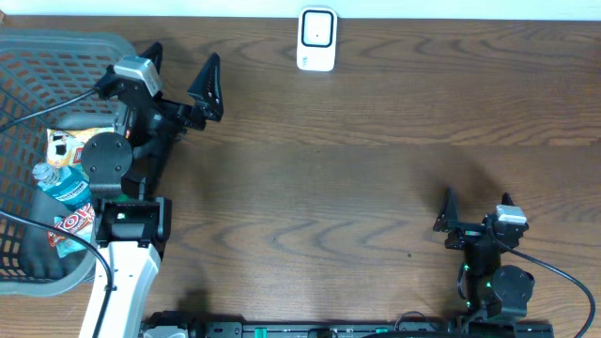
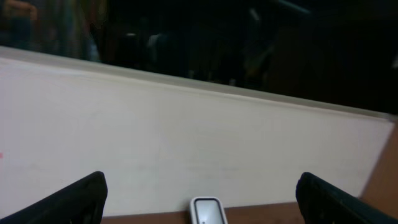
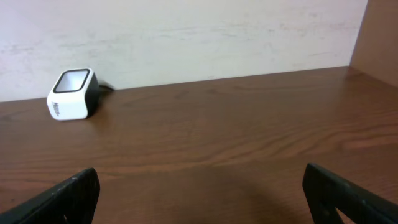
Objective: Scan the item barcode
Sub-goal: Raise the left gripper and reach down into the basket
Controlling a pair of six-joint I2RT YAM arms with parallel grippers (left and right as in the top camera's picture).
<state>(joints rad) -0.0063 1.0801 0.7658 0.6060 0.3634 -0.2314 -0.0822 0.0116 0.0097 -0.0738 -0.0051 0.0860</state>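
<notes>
The white barcode scanner [image 1: 317,39] stands at the table's far edge against the wall. It also shows low in the left wrist view as the scanner [image 2: 208,212] and at the left of the right wrist view as the scanner [image 3: 71,94]. Possible items lie in the grey basket [image 1: 28,56] at the left: a water bottle [image 1: 62,186] with a blue label, a snack pack [image 1: 75,141] and a red packet [image 1: 73,223]. My left gripper [image 1: 183,70] hovers open and empty just right of the basket, pointing toward the wall. My right gripper [image 1: 476,208] rests open and empty at the front right.
The brown wooden table [image 1: 376,160] spreads between the two arms. A pale wall [image 3: 186,31] runs along its far edge. A black cable [image 1: 38,108] crosses the basket, and the left arm's base [image 1: 131,225] stands beside the basket's right rim.
</notes>
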